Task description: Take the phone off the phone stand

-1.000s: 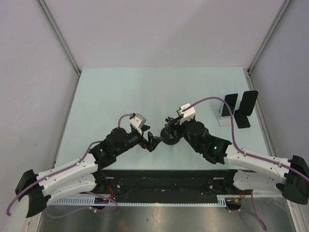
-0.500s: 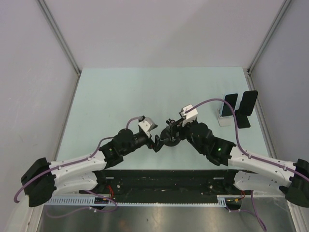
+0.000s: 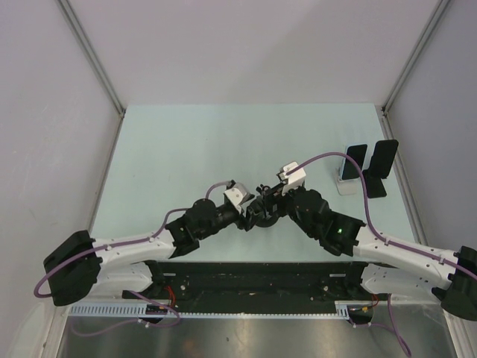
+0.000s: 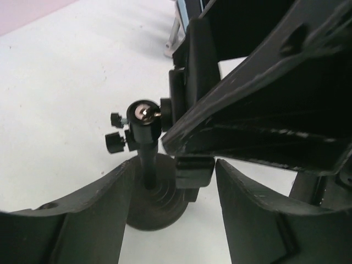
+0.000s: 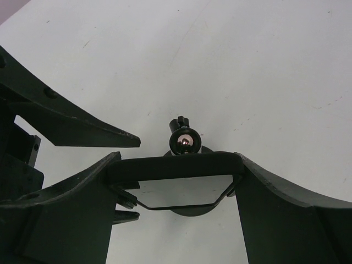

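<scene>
My right pincer (image 5: 179,163) is gripping the phone (image 5: 181,190). My left pincer (image 4: 175,176) sits open around the phone stand (image 4: 144,118).

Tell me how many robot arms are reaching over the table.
2. The left arm extends from the lower left, the right arm from the lower right; both meet near the middle.

bench (image 3: 186,149): plain pale mint green | arms (image 3: 119,250): white shells, black joints | cables (image 3: 328,156): purple | phone stand (image 4: 144,165): black, shiny ball on top | phone (image 5: 176,164): black edge, glossy face | fingers (image 5: 286,209): dark, matte | far-right stands (image 3: 376,168): black, one base white | walls (image 3: 246,52): light grey
</scene>
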Controlling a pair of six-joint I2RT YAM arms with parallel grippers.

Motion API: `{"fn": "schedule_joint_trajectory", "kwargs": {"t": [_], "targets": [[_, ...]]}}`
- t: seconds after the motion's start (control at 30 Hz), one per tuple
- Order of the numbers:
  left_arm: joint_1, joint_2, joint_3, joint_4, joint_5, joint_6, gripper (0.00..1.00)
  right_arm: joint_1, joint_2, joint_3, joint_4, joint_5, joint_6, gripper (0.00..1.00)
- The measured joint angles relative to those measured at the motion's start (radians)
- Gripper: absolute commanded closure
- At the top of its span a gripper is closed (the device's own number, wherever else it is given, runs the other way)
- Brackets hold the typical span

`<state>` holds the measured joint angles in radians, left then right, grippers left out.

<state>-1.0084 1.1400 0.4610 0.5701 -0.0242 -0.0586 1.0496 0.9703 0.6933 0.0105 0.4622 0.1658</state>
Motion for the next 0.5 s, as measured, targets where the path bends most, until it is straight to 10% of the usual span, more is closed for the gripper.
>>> {"fn": "schedule_joint_trajectory", "kwargs": {"t": [0.17, 0.33, 0.5], "targets": [[-0.023, 0.010, 0.012, 0.031, -0.007, 0.008, 0.47, 0.000, 0.000, 0.000, -0.001, 0.000, 0.002, 1.00], [-0.032, 0.031, 0.018, 0.042, -0.001, 0.007, 0.97, -0.001, 0.000, 0.000, -0.002, 0.001, 0.006, 1.00], [-0.039, 0.030, 0.018, 0.043, 0.006, -0.002, 1.00, -0.008, -0.026, 0.000, -0.036, -0.005, 0.007, 1.00]]}}
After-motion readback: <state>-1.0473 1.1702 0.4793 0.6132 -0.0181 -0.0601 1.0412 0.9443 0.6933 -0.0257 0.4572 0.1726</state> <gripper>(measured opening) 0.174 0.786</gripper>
